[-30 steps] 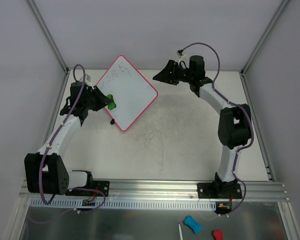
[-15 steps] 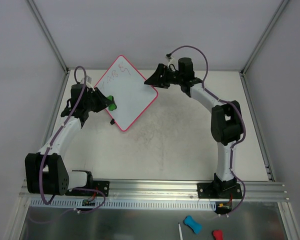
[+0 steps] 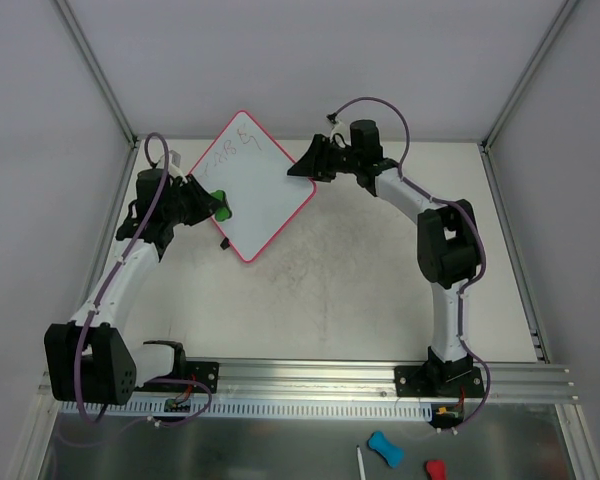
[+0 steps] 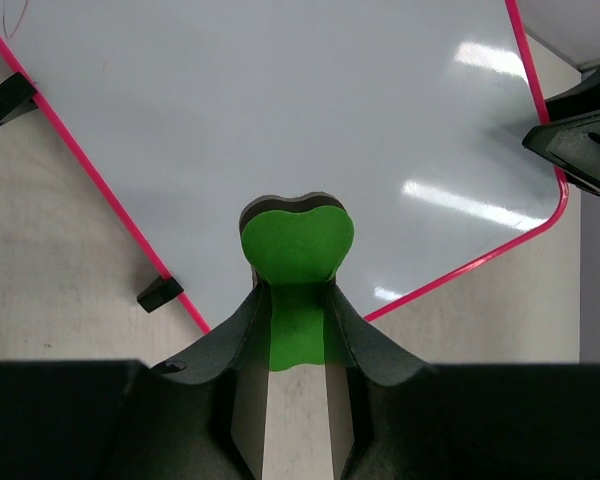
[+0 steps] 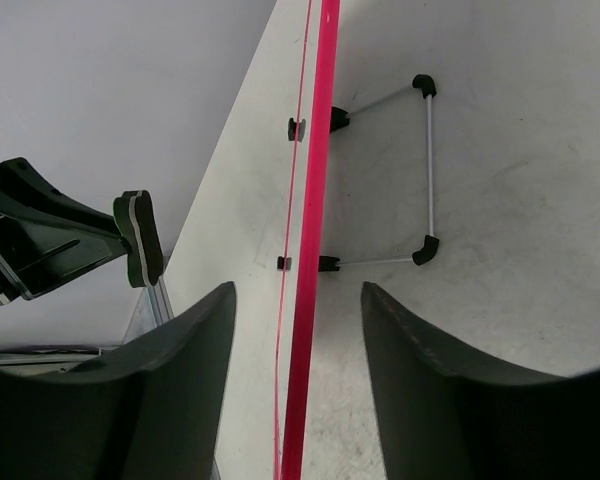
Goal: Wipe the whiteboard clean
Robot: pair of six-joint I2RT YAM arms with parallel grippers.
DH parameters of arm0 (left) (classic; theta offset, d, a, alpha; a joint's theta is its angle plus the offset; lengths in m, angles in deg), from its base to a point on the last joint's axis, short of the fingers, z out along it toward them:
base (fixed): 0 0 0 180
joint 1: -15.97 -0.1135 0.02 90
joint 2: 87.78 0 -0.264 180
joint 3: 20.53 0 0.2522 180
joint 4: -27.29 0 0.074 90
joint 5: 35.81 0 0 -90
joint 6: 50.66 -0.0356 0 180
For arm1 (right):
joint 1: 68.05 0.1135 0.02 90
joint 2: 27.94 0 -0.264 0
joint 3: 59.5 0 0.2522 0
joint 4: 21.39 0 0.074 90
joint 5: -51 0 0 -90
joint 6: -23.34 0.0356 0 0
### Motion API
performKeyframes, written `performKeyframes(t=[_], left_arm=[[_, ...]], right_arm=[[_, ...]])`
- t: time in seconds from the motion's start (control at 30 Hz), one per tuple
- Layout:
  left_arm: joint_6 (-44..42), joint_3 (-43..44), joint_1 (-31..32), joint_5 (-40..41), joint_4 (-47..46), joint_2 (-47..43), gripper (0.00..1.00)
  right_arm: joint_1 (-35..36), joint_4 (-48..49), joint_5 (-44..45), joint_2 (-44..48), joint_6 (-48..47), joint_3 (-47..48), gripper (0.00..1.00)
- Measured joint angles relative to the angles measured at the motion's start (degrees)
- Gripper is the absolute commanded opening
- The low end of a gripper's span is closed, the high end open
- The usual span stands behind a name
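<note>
Nearest, below the aluminium rail (image 3: 310, 375) that carries both arm bases, a metal shelf (image 3: 230, 450) holds a blue piece (image 3: 384, 448), a red piece (image 3: 435, 470) and a white pen (image 3: 361, 463). Beyond the rail lies an off-white, scuffed table (image 3: 360, 290), closed in by plain white walls (image 3: 280, 60) with slanting metal posts (image 3: 95, 65).

The whiteboard (image 3: 255, 195) sits at the far left-centre of the table. It is square, with no long axis, and turned like a diamond: one corner points near, one far. Scribbles (image 3: 230, 152) run along its far-left edge. A wire stand (image 5: 427, 170) shows behind it; whether it leans cannot be told.

The left gripper (image 4: 295, 300) pinches a green eraser (image 4: 297, 245) over the board's left part. The right gripper (image 5: 298, 300) is spread, one finger on each side of the board's pink rim at the right corner, not touching it.
</note>
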Motion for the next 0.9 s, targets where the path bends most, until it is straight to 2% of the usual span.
performKeyframes(t=[0.2,0.27,0.37,0.5,0.7,0.9], left_arm=[[0.2,3.5,0.0,0.2,1.3,4.3,0.0],[0.4,4.8,0.0,0.3,1.3,6.2,0.0],[0.8,7.6,0.0,0.1,1.7,9.5,0.0],[1.6,12.1,0.0,-0.5,2.6,13.2,0.0],[3.4,18.5,0.0,-1.3,2.6,17.5,0.0],[2.5,26.3,1.5,-0.6,2.6,25.9,0.0]], right_arm=[[1.1,-0.6,0.2,-0.3,0.0,0.3,0.4],[1.4,-0.9,0.4,-0.5,0.0,0.7,0.39],[1.7,-1.0,0.6,-0.6,-0.1,0.9,0.27],[1.8,-1.6,1.3,-0.6,0.3,0.9,0.0],[1.7,-2.2,2.0,-0.9,0.7,0.9,0.0],[1.8,-2.3,2.3,-0.9,0.7,0.9,0.0]])
